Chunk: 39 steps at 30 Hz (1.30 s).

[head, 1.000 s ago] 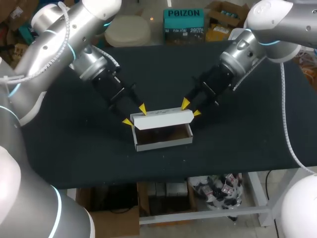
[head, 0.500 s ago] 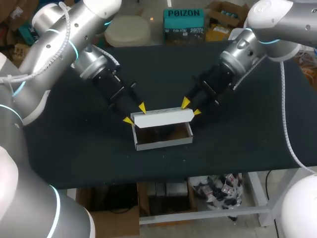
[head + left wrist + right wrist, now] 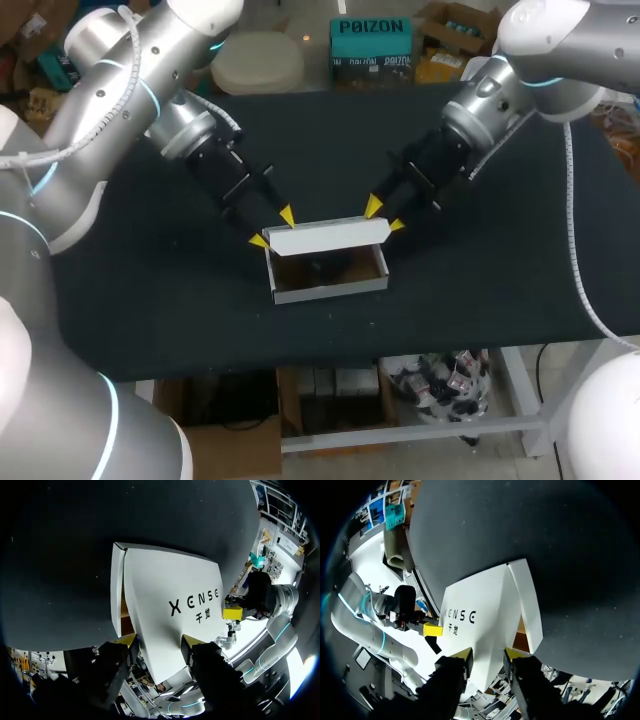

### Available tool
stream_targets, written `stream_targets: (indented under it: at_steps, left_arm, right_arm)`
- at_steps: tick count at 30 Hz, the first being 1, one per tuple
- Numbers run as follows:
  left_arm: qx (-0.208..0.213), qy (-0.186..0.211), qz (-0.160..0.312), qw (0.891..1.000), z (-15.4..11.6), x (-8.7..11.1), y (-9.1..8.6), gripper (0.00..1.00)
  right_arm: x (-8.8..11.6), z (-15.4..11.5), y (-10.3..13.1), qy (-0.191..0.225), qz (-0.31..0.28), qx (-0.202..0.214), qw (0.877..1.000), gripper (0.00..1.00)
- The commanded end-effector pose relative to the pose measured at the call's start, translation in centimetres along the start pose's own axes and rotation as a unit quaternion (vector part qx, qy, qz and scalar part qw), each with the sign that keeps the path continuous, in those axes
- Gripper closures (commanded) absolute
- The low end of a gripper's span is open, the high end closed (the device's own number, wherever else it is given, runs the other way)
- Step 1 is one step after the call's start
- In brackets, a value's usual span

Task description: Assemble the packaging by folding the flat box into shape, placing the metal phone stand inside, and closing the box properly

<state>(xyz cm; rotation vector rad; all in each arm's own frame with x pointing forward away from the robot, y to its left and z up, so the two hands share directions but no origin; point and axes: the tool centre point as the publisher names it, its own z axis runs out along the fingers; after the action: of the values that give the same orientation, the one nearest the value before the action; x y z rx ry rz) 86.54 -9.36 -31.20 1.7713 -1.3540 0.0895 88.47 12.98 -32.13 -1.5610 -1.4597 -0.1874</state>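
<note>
Head view: table (image 3: 150,300) draped in matte black cloth. A white cardboard box (image 3: 330,283) sits mid-table, long axis running side to side, open top facing up, brown inside. A dark shape lies in it; can't make it out. The lid (image 3: 330,236) is hinged along the far wall and stands raised, leaning over the opening. Left gripper (image 3: 272,228) is at the lid's left end, right gripper (image 3: 385,216) at its right end.

Left wrist view: left gripper (image 3: 160,641) part open, the smooth flat lid (image 3: 170,600) filling the gap, both yellow tips against its edges.

Right wrist view: right gripper (image 3: 488,653) likewise, pinching the lid's (image 3: 480,615) corner from both sides.
</note>
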Motion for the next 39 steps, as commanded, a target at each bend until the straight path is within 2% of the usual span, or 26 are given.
stream_targets:
  at_steps: [1, 39]
  left_arm:
    - [-0.019, -0.001, 0.001, 1.000, 0.10, 0.38, -0.94, 0.44]
    - [-0.008, 0.004, -0.006, 1.000, 0.07, -0.07, -0.73, 0.50]
  right_arm:
    - [0.18, 0.15, 0.43, 0.000, 0.001, 0.006, 1.000, 0.59]
    - [0.07, -0.25, 0.33, -0.022, 0.005, 0.037, 0.999, 0.53]
